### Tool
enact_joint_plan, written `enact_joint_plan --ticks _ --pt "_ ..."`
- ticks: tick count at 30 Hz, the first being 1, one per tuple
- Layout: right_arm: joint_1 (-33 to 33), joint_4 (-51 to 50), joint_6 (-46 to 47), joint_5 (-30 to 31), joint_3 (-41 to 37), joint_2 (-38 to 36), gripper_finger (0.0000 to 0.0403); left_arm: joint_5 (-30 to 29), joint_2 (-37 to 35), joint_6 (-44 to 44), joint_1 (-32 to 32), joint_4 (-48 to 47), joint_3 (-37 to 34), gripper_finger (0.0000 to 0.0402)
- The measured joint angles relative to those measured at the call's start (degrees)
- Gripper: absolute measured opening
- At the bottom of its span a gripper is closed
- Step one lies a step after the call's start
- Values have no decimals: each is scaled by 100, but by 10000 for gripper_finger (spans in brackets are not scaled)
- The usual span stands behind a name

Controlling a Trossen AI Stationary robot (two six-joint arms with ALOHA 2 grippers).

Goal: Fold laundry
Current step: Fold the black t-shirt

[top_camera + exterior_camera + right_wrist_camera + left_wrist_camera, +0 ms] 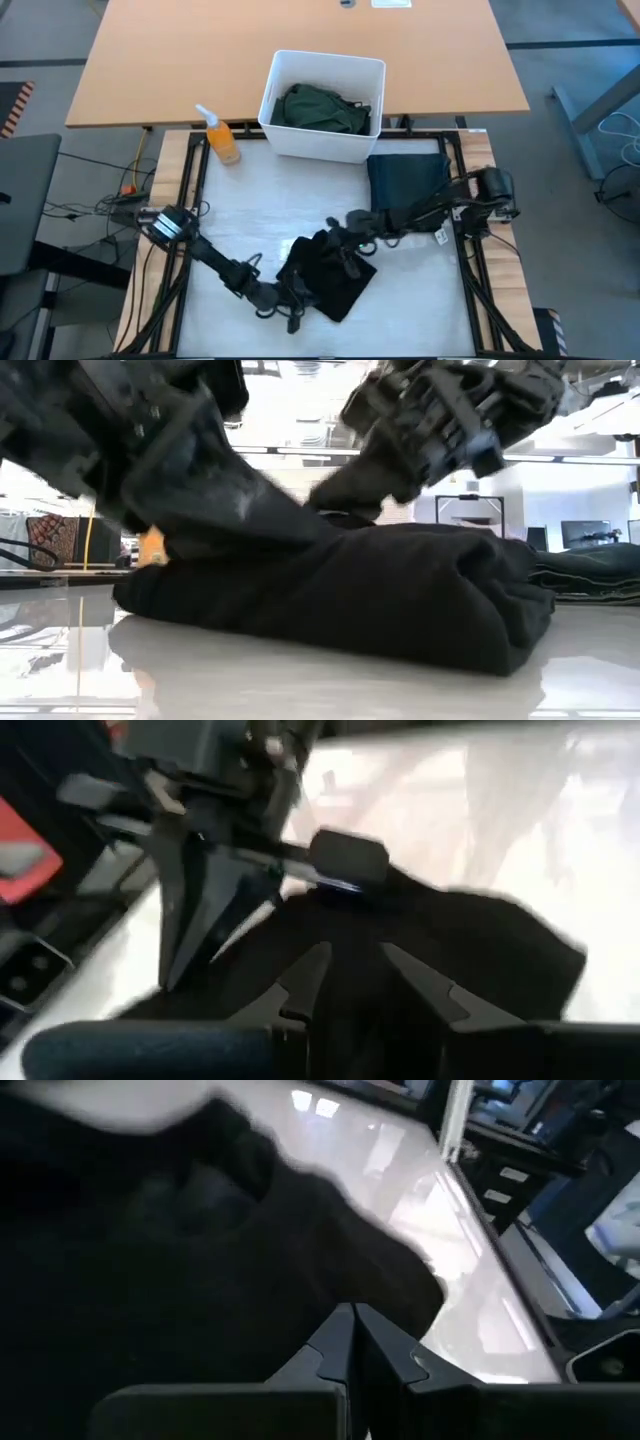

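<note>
A black garment (325,278) lies bunched in thick folds on the white table top, near its front middle; the low view shows it as a low heap (380,595). My left gripper (292,298) reaches in from the left and is shut at the heap's near-left edge (352,1318). My right gripper (342,240) comes from the right over the heap's far side, its fingers (320,960) a little apart with black cloth between them. My left gripper lays its shut fingertips (345,1330) on the garment's near-left part (300,1280), coming nearly level from the table's left; whether they press it down I cannot tell. My right gripper has a raised fold of the garment's far top (345,490) between its two fingers, slanting down from the right. The cloth peaks up toward the fingers, and the rest lies on the table.
A folded dark garment (405,180) lies at the back right. Behind it, at the far edge, stands a white bin (372,75) holding a dark green garment (320,108). An orange spray bottle (222,138) stands at the back left. Bare table lies to the left (240,210).
</note>
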Motion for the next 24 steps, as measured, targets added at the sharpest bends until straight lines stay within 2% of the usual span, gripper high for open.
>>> enact_joint_plan --ticks 5,12,17,21,24 --pt "-101 -586 -41 -10 269 445 111 -22 178 -467 -31 -43 30 0" --pt "-250 -1329 66 47 -41 442 94 0 -54 -386 -142 -703 9 0" --pt "-114 -1918 89 519 -69 332 72 -391 -756 -830 -269 -2625 5 0" --pt "-115 -2607 54 1113 -90 -6 61 -1242 -1578 -1326 -485 -4442 -5 0" --pt "-138 -2958 79 1253 -115 -423 60 -2028 -2184 -1817 -664 -5523 -4 0"
